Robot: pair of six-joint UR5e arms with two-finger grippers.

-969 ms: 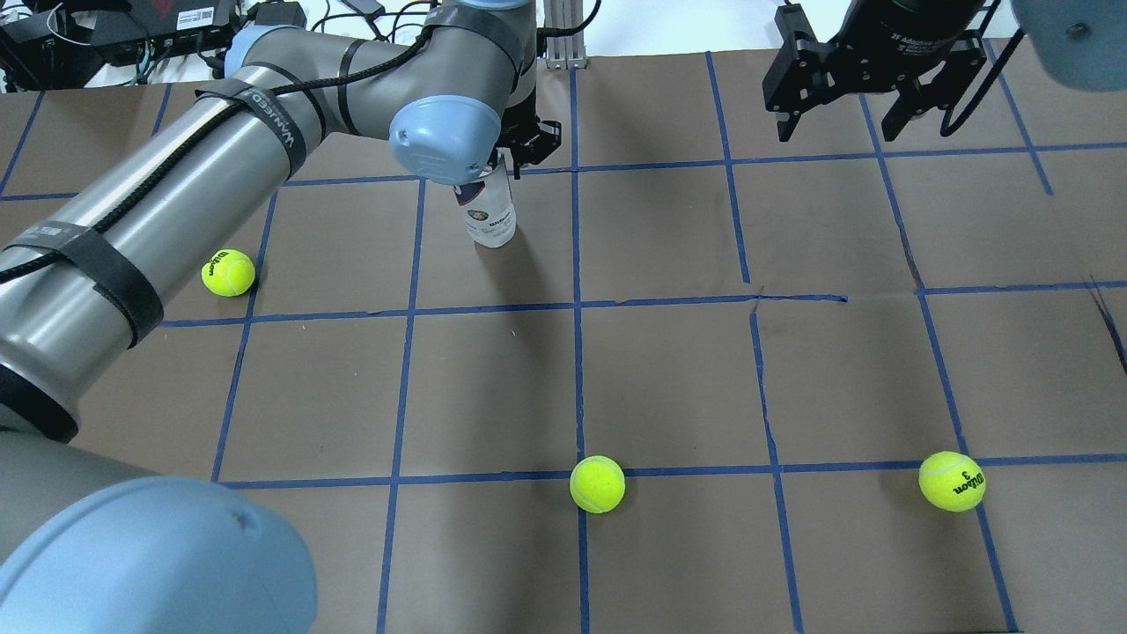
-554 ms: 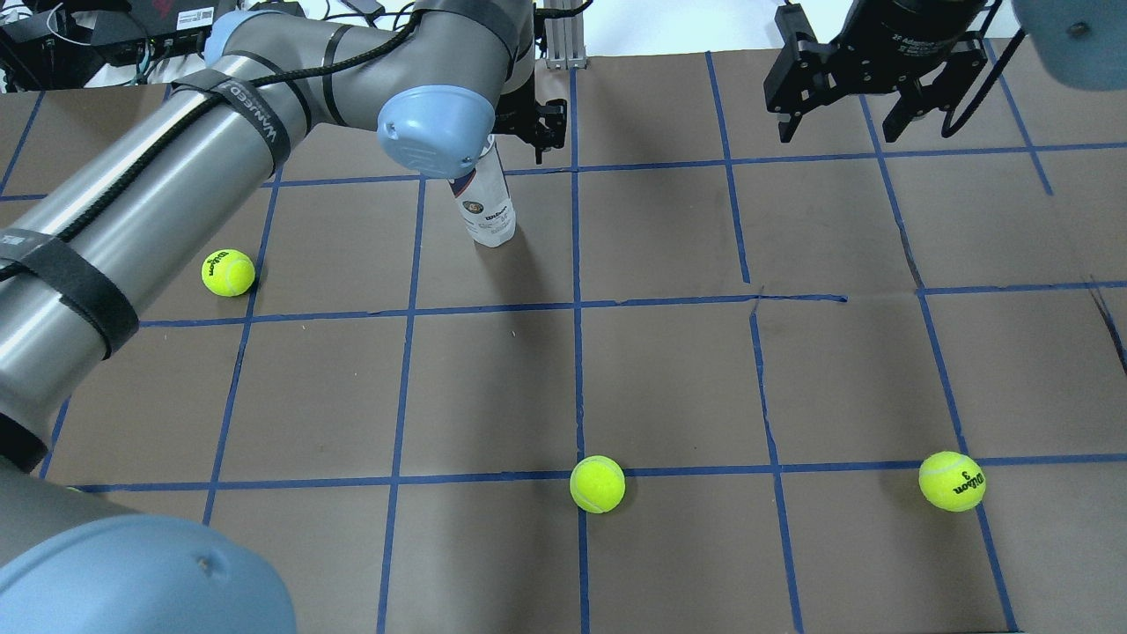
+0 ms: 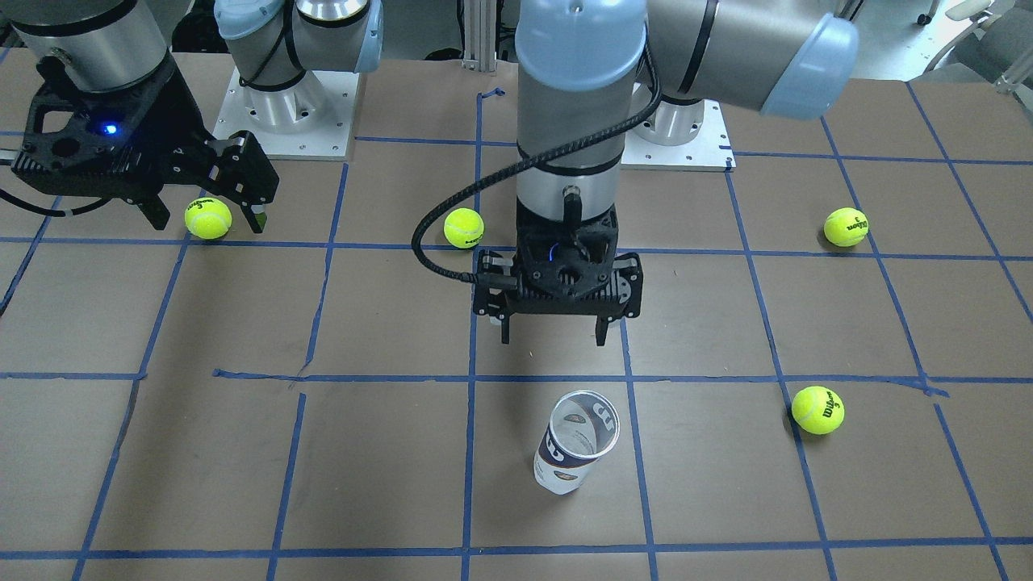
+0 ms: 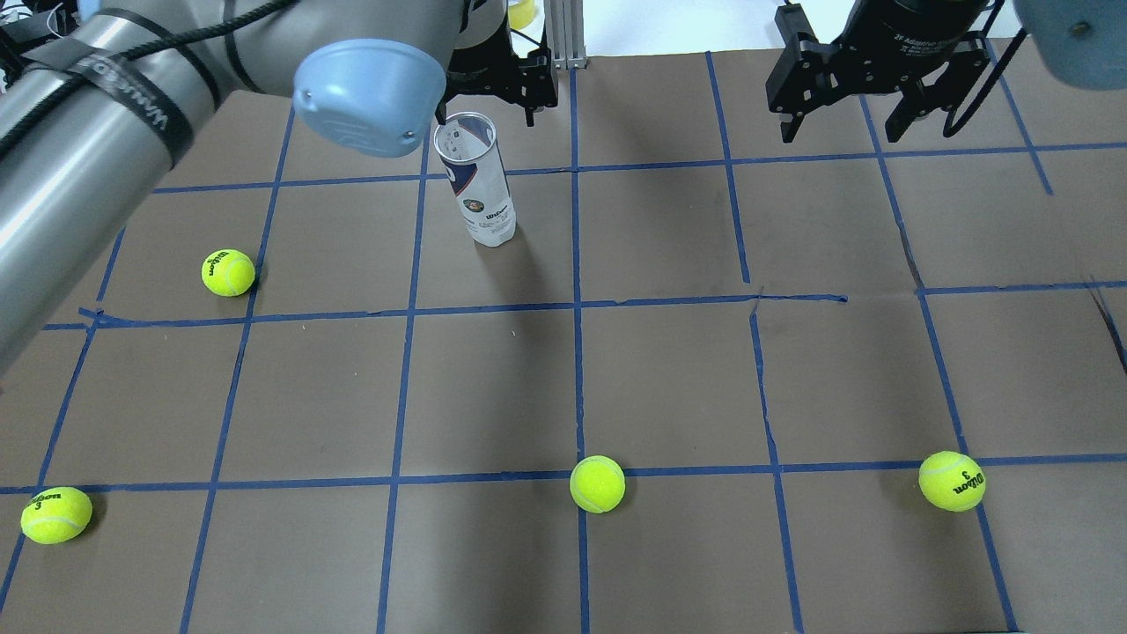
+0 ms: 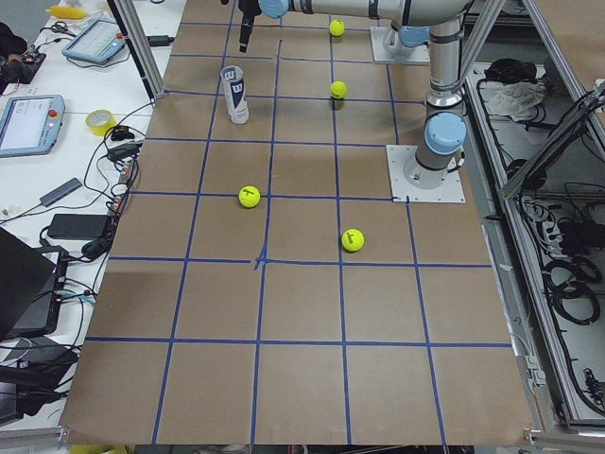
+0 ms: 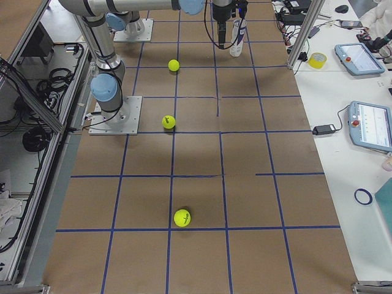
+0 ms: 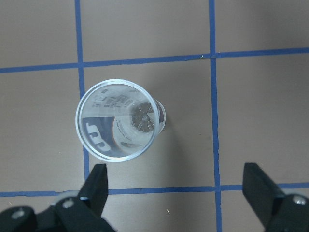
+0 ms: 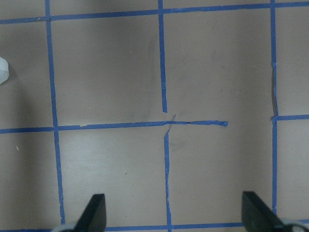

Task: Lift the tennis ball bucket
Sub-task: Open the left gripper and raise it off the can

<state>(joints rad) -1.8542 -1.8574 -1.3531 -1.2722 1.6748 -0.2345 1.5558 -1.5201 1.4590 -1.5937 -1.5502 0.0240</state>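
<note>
The tennis ball bucket [image 4: 480, 189] is a clear tube with a white and navy label. It stands upright and empty on the brown table, open end up, and shows in the front view [image 3: 575, 444] and the left wrist view [image 7: 120, 121]. My left gripper [image 3: 557, 335] is open and empty. It hangs well above the bucket and apart from it [image 4: 484, 101]. In the left wrist view the gripper [image 7: 176, 193] has the bucket's rim ahead of its left finger, not between the fingers. My right gripper [image 4: 836, 132] is open and empty, high over the far right of the table [image 8: 174, 217].
Yellow-green tennis balls lie on the table: one left of the bucket [image 4: 228, 272], one at near centre [image 4: 597, 483], one at near right [image 4: 952, 481], one at near left [image 4: 55, 514]. Blue tape marks a grid. A metal post [image 4: 563, 35] stands at the far edge.
My left arm has risen and drawn away from the bucket's top, so the open rim now shows. The bucket stands on the same spot. The right arm has not moved.
</note>
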